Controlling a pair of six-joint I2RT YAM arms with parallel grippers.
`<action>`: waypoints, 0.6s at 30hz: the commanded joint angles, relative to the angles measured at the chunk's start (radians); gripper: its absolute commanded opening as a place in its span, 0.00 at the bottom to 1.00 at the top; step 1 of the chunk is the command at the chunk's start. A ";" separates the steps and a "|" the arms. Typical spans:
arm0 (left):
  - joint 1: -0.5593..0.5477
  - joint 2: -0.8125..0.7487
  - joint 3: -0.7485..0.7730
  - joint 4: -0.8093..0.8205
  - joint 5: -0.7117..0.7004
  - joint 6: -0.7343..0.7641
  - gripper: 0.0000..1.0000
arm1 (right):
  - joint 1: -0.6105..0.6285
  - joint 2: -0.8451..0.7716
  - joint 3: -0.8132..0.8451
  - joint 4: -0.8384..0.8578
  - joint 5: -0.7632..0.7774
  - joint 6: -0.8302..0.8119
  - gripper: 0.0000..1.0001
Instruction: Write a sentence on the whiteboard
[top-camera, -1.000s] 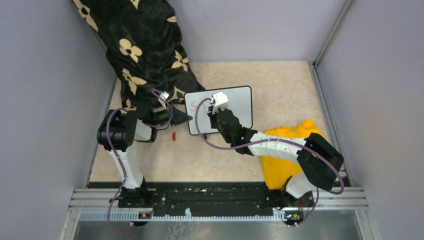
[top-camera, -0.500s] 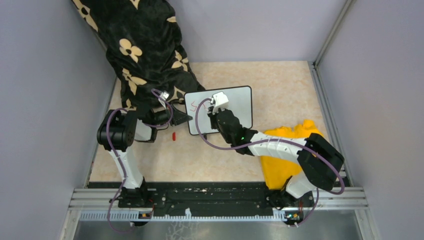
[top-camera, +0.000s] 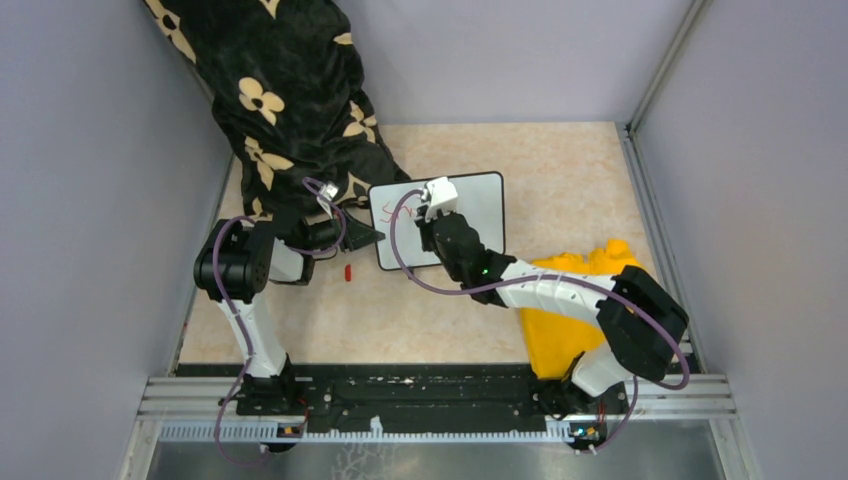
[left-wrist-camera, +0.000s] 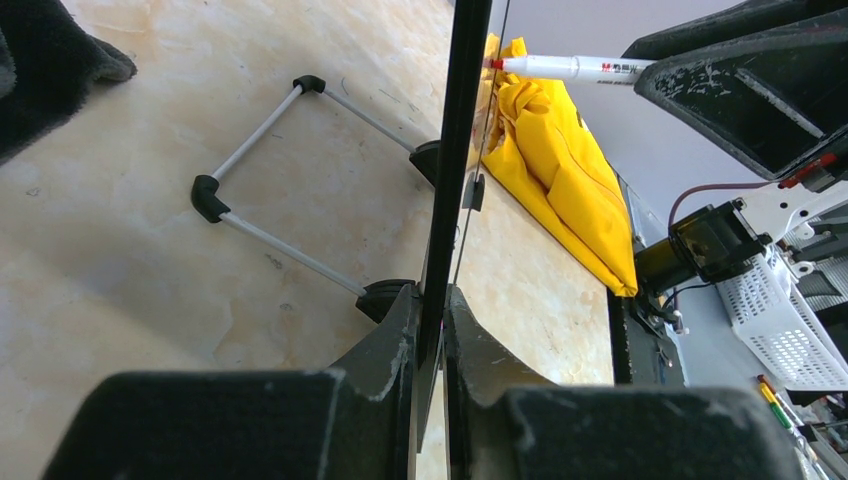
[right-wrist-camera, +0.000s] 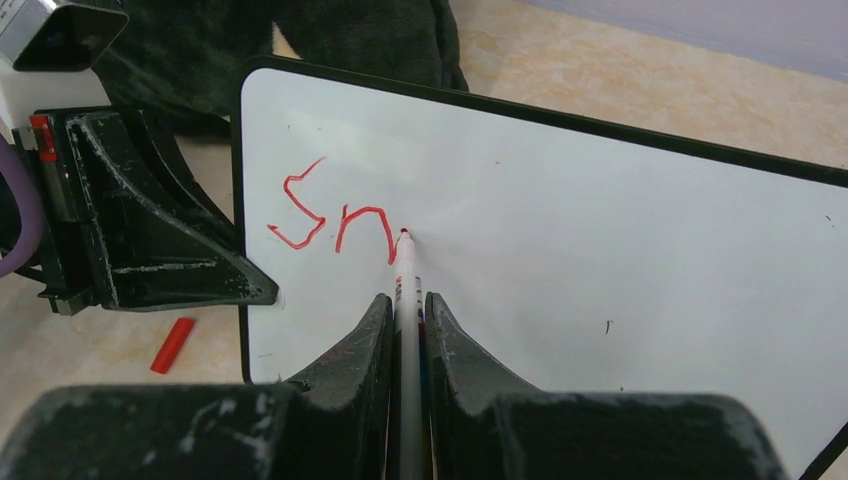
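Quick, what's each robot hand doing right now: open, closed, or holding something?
Left gripper: closed, fingers pinching the whiteboard by its edge.
Right gripper: closed on the marker, its tip touching the whiteboard.

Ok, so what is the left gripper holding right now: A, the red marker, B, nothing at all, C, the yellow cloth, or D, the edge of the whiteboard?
D: the left gripper is shut on the edge of the whiteboard, while the marker sits in the right gripper.
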 joint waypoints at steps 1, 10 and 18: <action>0.003 0.014 -0.014 -0.014 0.010 0.009 0.00 | -0.023 -0.006 0.055 0.031 0.023 -0.013 0.00; 0.003 0.016 -0.014 -0.014 0.010 0.010 0.00 | -0.040 -0.026 0.029 0.025 0.025 -0.007 0.00; 0.003 0.015 -0.014 -0.014 0.010 0.009 0.00 | -0.040 -0.043 -0.009 0.020 0.023 0.003 0.00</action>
